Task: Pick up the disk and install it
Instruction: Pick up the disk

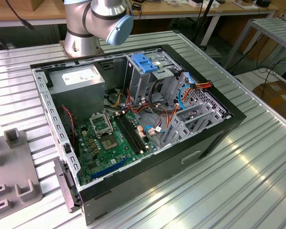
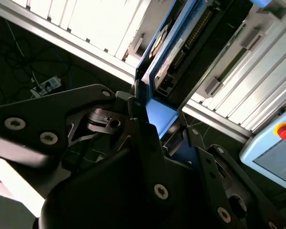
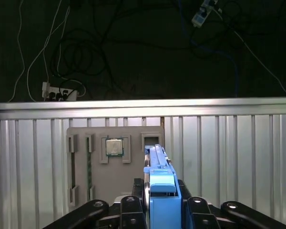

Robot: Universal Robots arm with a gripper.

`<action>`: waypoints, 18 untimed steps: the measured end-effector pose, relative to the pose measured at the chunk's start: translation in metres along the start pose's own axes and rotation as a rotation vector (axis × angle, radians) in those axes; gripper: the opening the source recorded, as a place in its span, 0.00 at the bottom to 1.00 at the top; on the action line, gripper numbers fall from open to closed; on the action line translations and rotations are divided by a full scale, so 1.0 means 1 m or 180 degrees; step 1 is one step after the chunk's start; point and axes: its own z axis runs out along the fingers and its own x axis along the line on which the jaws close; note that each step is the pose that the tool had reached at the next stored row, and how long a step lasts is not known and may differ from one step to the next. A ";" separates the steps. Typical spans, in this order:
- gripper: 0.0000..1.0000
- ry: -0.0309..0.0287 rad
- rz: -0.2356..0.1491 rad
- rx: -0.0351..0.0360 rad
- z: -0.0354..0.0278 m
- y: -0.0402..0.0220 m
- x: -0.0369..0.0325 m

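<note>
One black two-finger gripper [image 3: 160, 193] clamps a flat silver-grey metal disk in a blue plastic bracket [image 3: 155, 160], grey parts tray [image 3: 112, 188] beyond.

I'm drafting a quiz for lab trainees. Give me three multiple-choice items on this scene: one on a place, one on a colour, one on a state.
1. Where is the disk? A in the drive cage; B in the gripper; C flat on the table.
2. Colour of its bracket? A red; B blue; C yellow.
3. The computer case is: A open; B closed; C upside down.
B: the gripper clamps it in the first wrist view. B: it shows blue in the second wrist view. A: its motherboard lies exposed in the exterior view.
</note>
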 end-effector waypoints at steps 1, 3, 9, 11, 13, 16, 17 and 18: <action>0.37 0.0000 0.0000 -0.0001 -0.0025 0.0000 0.0000; 0.37 0.0000 0.0000 0.0000 -0.0068 0.0001 -0.0001; 0.37 0.0001 0.0000 0.0000 -0.0178 0.0004 -0.0002; 0.37 0.0000 0.0000 0.0000 -0.0221 0.0005 -0.0002; 0.37 0.0000 0.0000 0.0000 -0.0260 0.0006 -0.0003; 0.37 0.0000 0.0000 0.0000 -0.0325 0.0007 -0.0004; 0.37 0.0000 0.0000 0.0000 -0.0344 0.0008 -0.0004; 0.37 0.0000 0.0000 0.0000 -0.0363 0.0008 -0.0004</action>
